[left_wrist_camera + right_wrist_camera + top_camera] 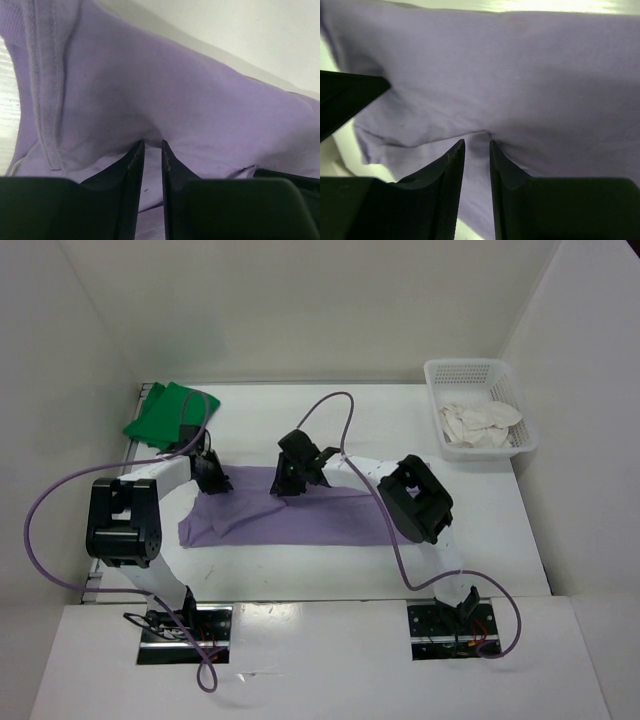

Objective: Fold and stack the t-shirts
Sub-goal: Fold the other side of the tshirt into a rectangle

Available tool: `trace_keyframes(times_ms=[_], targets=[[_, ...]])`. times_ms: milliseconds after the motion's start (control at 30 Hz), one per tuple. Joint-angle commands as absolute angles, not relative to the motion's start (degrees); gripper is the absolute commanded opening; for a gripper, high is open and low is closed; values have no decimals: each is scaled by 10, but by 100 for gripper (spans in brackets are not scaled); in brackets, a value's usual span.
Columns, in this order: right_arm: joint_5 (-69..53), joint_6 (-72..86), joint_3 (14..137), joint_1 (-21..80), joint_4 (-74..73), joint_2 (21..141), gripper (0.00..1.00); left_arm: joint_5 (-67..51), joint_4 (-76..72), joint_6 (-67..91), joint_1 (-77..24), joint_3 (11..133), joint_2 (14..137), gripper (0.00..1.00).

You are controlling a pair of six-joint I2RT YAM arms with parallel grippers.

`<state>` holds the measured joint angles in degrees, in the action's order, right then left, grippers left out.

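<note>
The lavender t-shirt (300, 520) lies spread across the middle of the table, and both grippers are at its far edge. My left gripper (212, 478) is at the shirt's far left corner. In the left wrist view its fingers (153, 143) are slightly apart over the purple cloth (175, 90). My right gripper (290, 480) is at the middle of the far edge. Its jaws (477, 142) stand slightly apart, and a pucker of the shirt (520, 75) lies between them. The green t-shirt (165, 415) lies folded at the far left. The cream t-shirt (480, 422) lies in the basket.
A white lattice basket (432, 370) stands at the far right corner of the table. White walls close in the table on the left, back and right. Purple cables loop off both arms. A dark shape (345, 100) juts in at the left of the right wrist view.
</note>
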<state>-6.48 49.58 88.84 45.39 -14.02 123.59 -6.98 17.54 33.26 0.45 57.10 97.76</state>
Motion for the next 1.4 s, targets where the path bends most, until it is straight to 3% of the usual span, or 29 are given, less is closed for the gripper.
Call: trace_keyframes(times_ms=[0, 333, 567, 633, 733, 833, 1000, 1200, 1367], targets=[[-51, 474, 925, 461, -157, 1250, 34, -80, 151, 337, 5, 566, 967, 27], [-45, 449, 973, 461, -184, 1275, 44, -80, 151, 337, 5, 566, 967, 27], [-108, 449, 948, 476, -194, 1267, 27, -80, 151, 337, 11, 566, 972, 27], [-108, 455, 925, 476, -194, 1262, 27, -80, 151, 337, 11, 566, 972, 27], [-95, 460, 893, 476, -187, 1239, 36, -86, 146, 337, 11, 566, 972, 27], [-102, 454, 893, 476, -187, 1239, 28, -86, 146, 342, 11, 566, 972, 27], [-35, 442, 917, 476, -210, 1228, 42, -86, 146, 342, 11, 566, 962, 27], [-41, 437, 925, 476, -215, 1237, 44, -86, 146, 342, 11, 566, 962, 27], [-83, 437, 902, 482, -216, 1227, 24, -86, 146, 342, 11, 566, 967, 27]])
